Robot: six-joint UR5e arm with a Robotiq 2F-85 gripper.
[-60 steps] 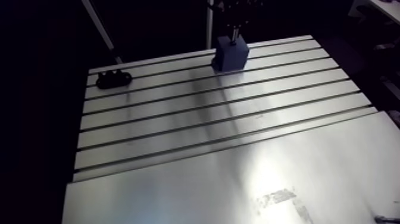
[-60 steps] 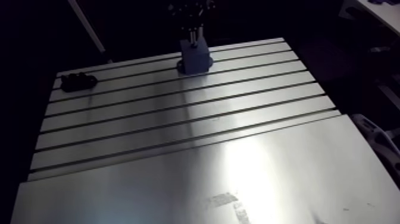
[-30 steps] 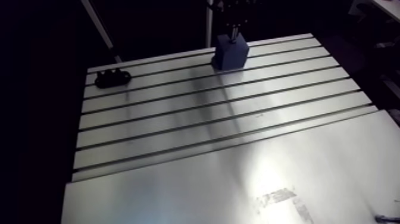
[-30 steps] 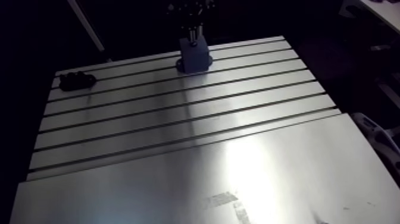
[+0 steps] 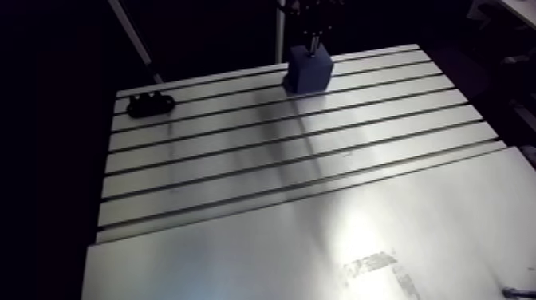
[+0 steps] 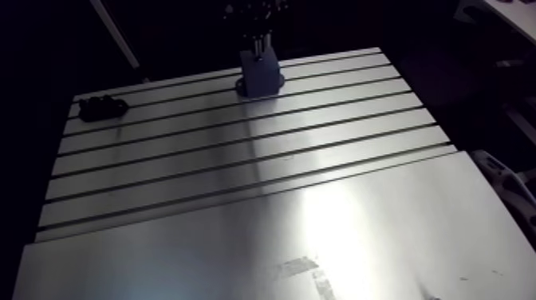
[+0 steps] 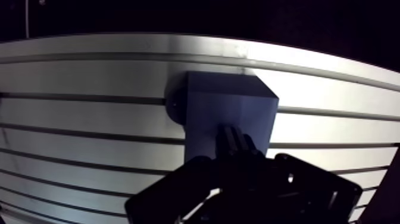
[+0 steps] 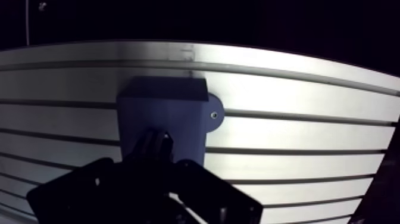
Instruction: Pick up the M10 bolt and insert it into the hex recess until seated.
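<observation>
Inspection at the far edge of the slotted table (image 5: 279, 159): the gripper (image 7: 235, 143) stands directly over the blue block (image 7: 229, 107), which sits on the rearmost slats. In the wrist view the two dark fingers converge to a narrow tip against the block's upper face. A short ridged piece is pinched between them, judged to be the M10 bolt (image 6: 257, 54), so the gripper is assessed as clamped on it rather than apart. In the arm view a pale sliver shows between the gripper and the block top, consistent with the bolt held upright, long axis vertical and pointing down into the block. The hex recess itself is not visible, being covered by the gripper and the bolt. It cannot be confirmed whether the bolt has entered the recess or merely rests at its mouth. The governing relation is vertical: the bolt lies straight below the gripper and straight above the block, so the next move, in my judgement, is a plain downward press along the bolt's axis. The hex flats may need a slight turn to align. A round mounting tab (image 8: 214, 113) projects from the block's base. A small black fixture (image 5: 150, 104) lies well apart near the far corner and plays no part.
</observation>
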